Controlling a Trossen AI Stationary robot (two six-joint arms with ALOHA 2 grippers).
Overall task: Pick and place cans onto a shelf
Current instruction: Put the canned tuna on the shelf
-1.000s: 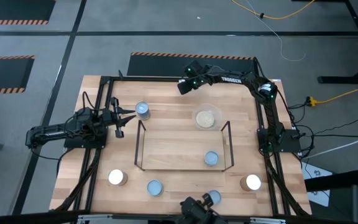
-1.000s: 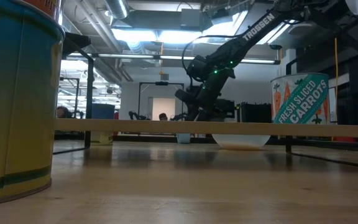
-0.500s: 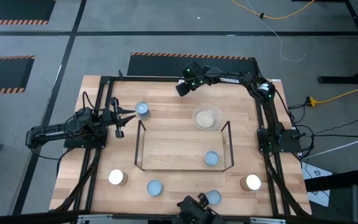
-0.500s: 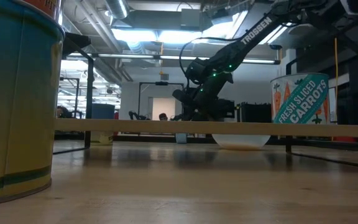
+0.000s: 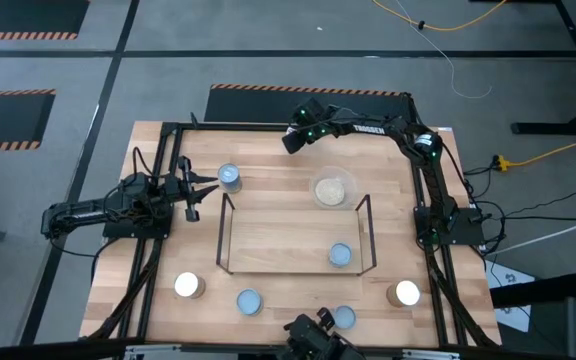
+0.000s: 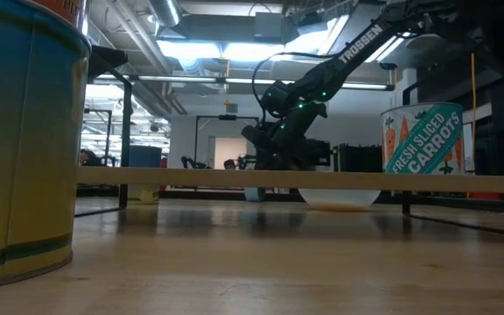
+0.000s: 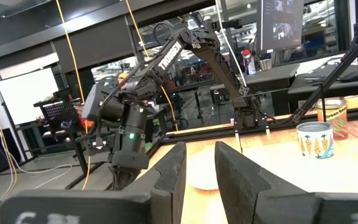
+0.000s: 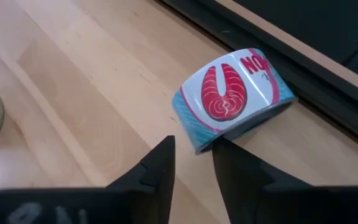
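The right gripper [image 5: 290,141], jaws narrowly spread, hides a salmon can [image 8: 235,98] behind the shelf [image 5: 296,236]. Six more cans show: one inside the shelf, five outside. The left gripper [image 5: 194,189] waits beside it, jaws slightly parted.

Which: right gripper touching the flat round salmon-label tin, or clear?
Cannot tell. In the right wrist view the right gripper overlaps the near rim of the flat round salmon-label tin; no contact or gap shows. The high view hides the tin.

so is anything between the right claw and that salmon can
Nothing visible. In the right wrist view the salmon can lies just past the right claw, with nothing showing between them.
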